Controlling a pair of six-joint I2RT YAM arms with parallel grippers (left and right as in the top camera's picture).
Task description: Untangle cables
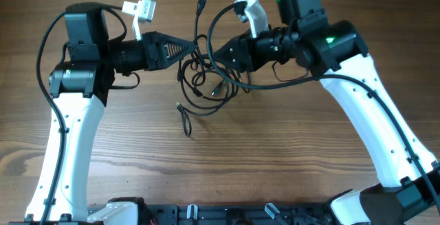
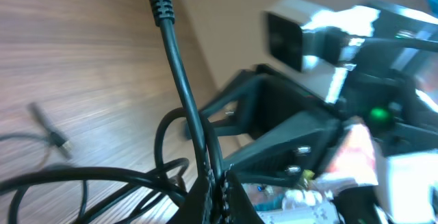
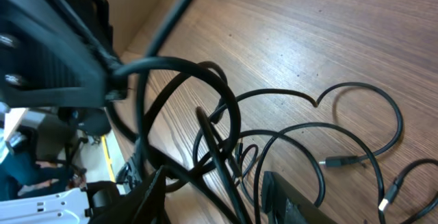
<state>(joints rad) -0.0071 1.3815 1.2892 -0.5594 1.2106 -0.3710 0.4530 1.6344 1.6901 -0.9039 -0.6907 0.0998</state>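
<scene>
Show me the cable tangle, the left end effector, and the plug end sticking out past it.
cables point(image 1: 213, 79): overhead, tangle's middle.
left end effector point(image 2: 219, 181): left wrist, between its fingertips.
plug point(image 2: 161, 6): left wrist, ribbed collar.

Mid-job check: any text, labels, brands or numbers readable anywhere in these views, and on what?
No readable text in any view.
cables and table: no print visible.
coloured patch, left wrist view: too blurred to read, if it is a label at all.
</scene>
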